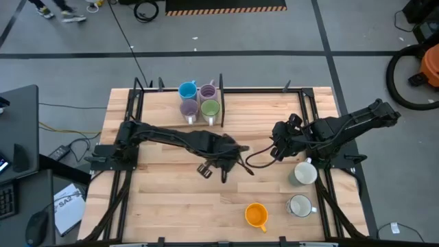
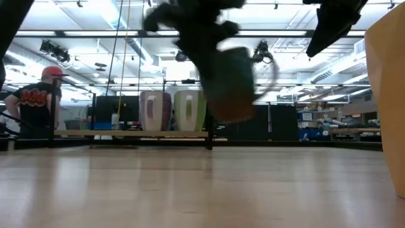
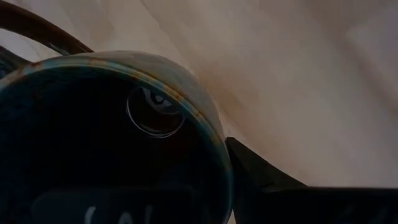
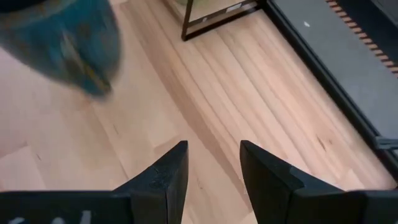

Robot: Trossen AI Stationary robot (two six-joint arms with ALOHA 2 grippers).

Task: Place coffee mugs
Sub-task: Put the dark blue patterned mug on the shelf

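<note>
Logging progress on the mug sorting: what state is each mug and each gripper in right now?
Dark mug: lifted off the table, held.
Left gripper: shut on the dark mug.
Right gripper: open, empty.
Blue, two lilac and green mugs: upright, grouped together.
Orange mug: upright, alone.
Two white mugs: upright.

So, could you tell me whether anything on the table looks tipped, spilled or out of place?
No: the orange mug near the front edge stands upright, like the two white mugs beside it. The four mugs at the back stand grouped upright. The left gripper holds a dark mug above the table. No spills show.
</note>
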